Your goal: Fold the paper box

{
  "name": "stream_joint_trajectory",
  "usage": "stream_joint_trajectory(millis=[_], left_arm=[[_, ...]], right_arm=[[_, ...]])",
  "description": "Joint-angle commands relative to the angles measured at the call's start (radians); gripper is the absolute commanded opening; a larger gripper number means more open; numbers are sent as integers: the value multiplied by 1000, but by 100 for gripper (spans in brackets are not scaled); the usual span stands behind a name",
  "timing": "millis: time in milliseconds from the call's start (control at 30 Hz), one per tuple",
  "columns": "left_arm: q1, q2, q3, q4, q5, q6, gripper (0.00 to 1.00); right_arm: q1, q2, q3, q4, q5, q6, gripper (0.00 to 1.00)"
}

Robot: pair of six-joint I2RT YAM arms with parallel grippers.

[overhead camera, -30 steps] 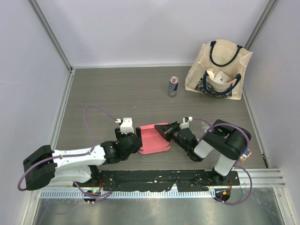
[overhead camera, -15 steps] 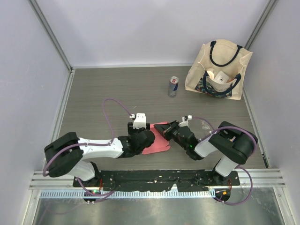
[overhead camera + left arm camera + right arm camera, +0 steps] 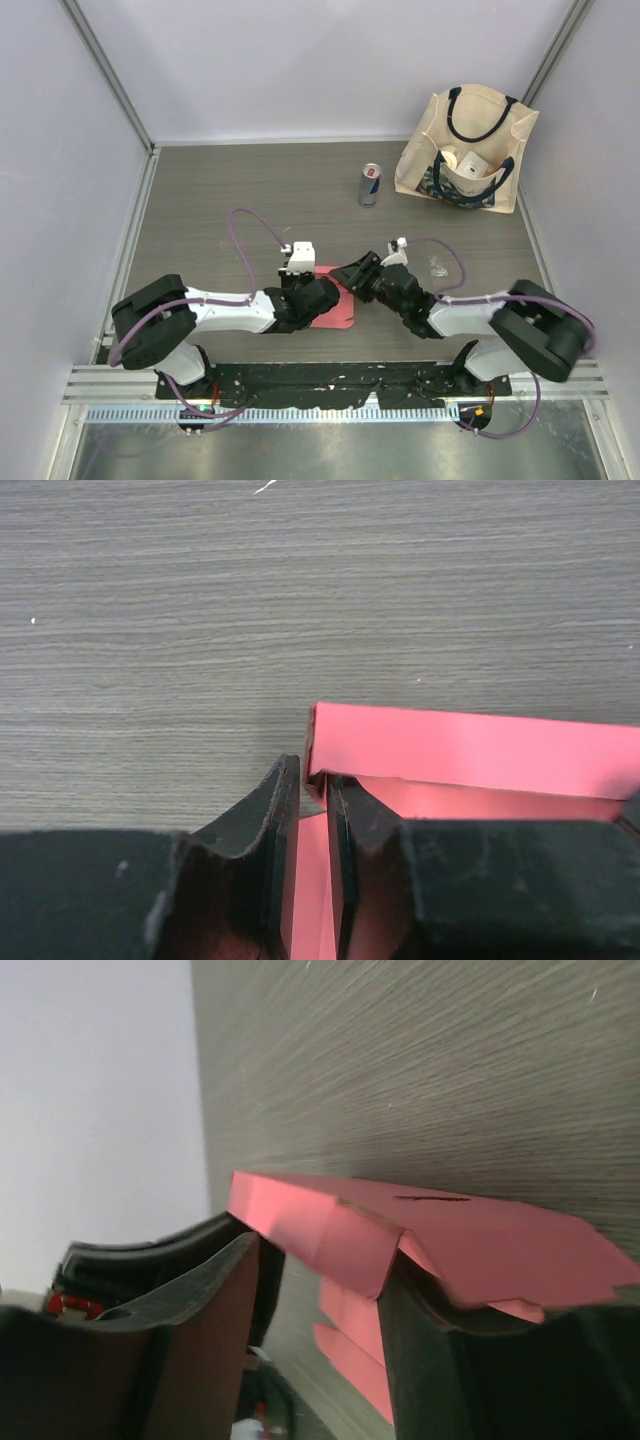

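My left gripper (image 3: 313, 780) is pinched on an upright edge of the paper box (image 3: 470, 748), anchoring it, I reckon; the box lies on the table (image 3: 250, 190) between both grippers. My right gripper (image 3: 322, 1260) straddles its other end, jaws apart, perhaps to reposition.

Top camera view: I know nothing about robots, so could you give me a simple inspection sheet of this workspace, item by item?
Surface: dark wood-grain table.
Job's things: pink paper box, partly folded with one wall raised, lying between the two arms.
Clutter: drink can upright towards the back; cream tote bag with black handles in the far right corner, a white item inside it.
Grippers: left gripper jaws nearly together with a card edge between them, pinch unclear; right gripper jaws apart around a folded corner.
Cables: purple cables loop off both arms.
Surroundings: pale walls; metal rail at the near edge.
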Motion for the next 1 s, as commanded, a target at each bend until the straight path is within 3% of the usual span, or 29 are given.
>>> stream_joint_trajectory(millis=[0,133,233,300,367,533,833,967], left_arm=[[5,-52,-40,2,-58,-21,20],[4,-92,-63,-1,-57,-20,15],[4,-109,-74,5,-55,-15,10],[4,-109,-74,-9,-60,-24,8],[4,-114,-80,-16,-74,-42,8],[4,-114,-83,-13,-100,-59,2],[1,-111,-83,-33,-126,-96,0],[1,-123,-95,-32,-130,-110,0]], right_arm=[[-8,-249,106,-560,-20,-483,58],[-8,-434,245,-951,-24,-709,60],[-8,-465,348,-1135,24,-713,60],[-10,-440,400,-1186,34,-681,55],[-10,-371,471,-1176,-12,-649,54],[15,-225,589,-1183,63,-627,47],[15,-136,574,-1042,16,-615,51],[15,-132,505,-874,-40,-581,51]])
